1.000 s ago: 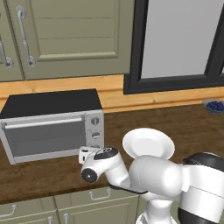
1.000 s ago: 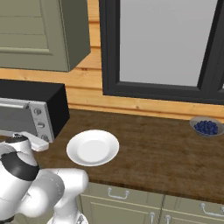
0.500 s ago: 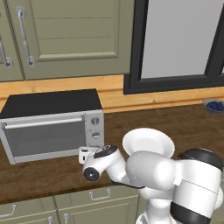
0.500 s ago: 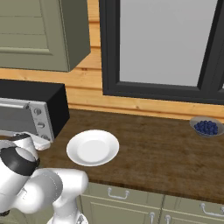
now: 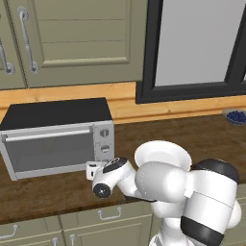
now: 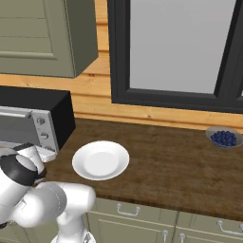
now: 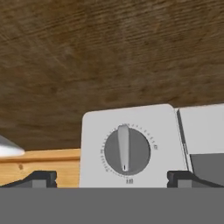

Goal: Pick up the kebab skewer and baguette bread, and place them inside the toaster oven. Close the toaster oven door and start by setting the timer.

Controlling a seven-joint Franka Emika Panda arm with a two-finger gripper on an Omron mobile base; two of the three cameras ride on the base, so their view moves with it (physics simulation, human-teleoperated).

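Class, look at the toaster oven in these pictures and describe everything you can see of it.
The toaster oven is a boxy silver appliance with a black top, standing on the wooden counter against the wall. Its grey glass door is shut, with a silver bar handle along the top edge. Round knobs are stacked on its right side; the hand view faces one grey knob close up, between the open pincer tips.

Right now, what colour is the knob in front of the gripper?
Dark grey, with a lighter grey pointer bar, on the knob of the silver toaster oven; clearest in the hand view.
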